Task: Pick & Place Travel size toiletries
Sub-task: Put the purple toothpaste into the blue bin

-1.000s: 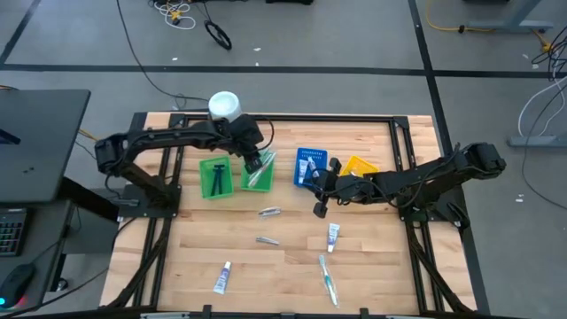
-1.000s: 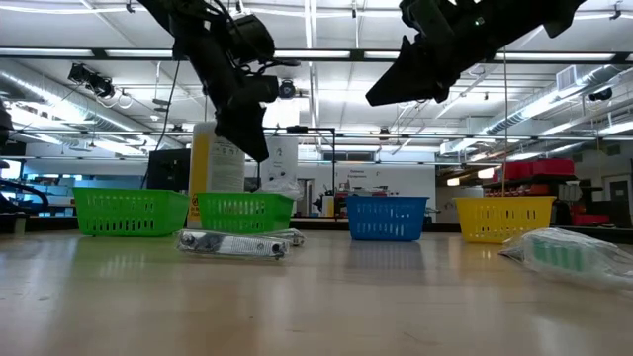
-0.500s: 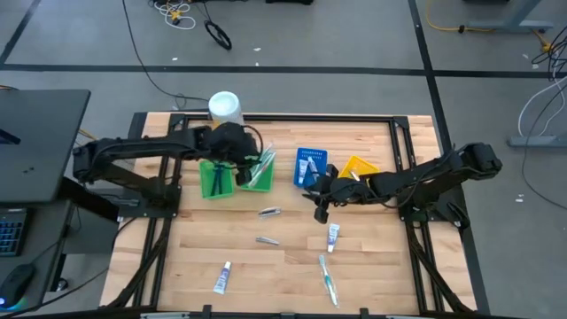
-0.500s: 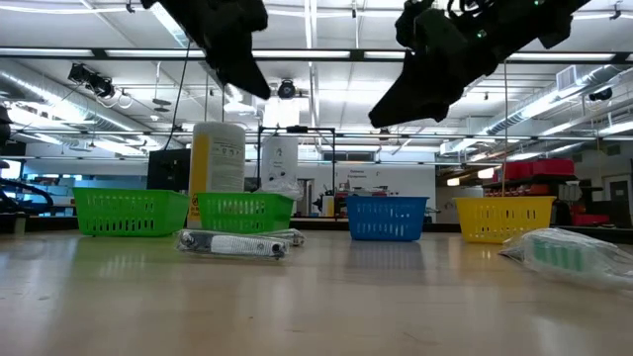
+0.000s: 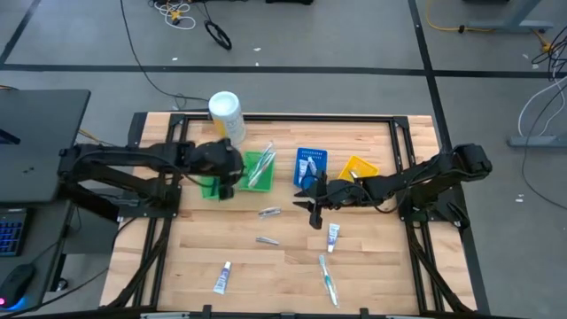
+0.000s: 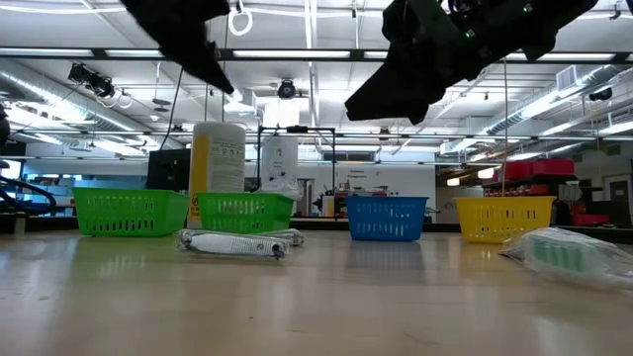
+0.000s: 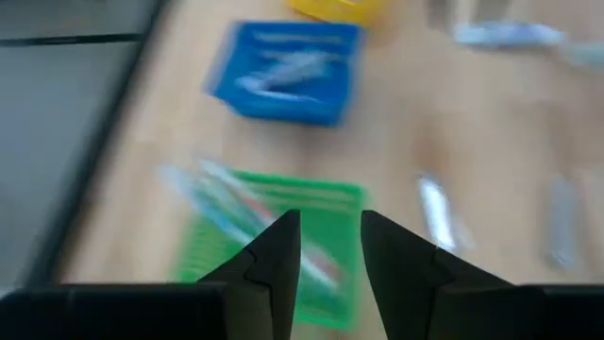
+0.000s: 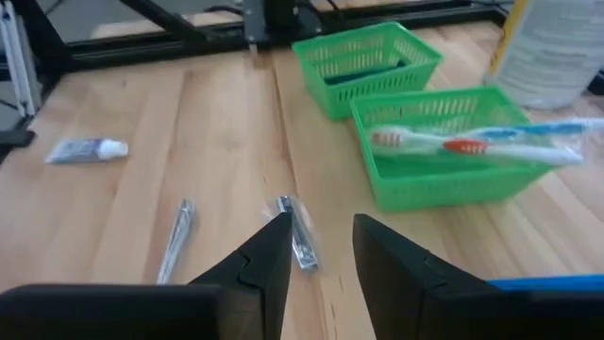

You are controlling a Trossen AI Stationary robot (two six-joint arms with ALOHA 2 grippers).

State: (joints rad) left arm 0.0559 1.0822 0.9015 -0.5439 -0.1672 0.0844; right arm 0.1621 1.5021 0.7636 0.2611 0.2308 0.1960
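Observation:
The travel size toiletries lie scattered: two silvery pieces [image 5: 270,212] [image 5: 267,240], a white tube [image 5: 333,234], a toothbrush [image 5: 328,279] and another tube [image 5: 222,277] on the wood. Packed toothbrushes [image 8: 472,144] lie in a green bin [image 5: 259,170], sticking out over its far rim. My left gripper [image 5: 232,175] hangs open above the two green bins with nothing between its fingers [image 7: 274,269]. My right gripper [image 5: 310,207] hovers open near the table's middle, pointing toward the silvery pieces [image 8: 300,231].
A second green bin [image 8: 368,61] stands left of the first. A blue bin [image 5: 310,162] with items and a yellow bin [image 5: 359,167] stand to the right. A white-and-yellow canister [image 5: 225,112] stands at the far edge behind the green bins.
My left gripper has drawn back from the toothbrush bin toward the table's left edge and risen, rolling as it went; the toothbrushes stay in the bin. My right gripper has sunk a little and tipped further down over the table's middle.

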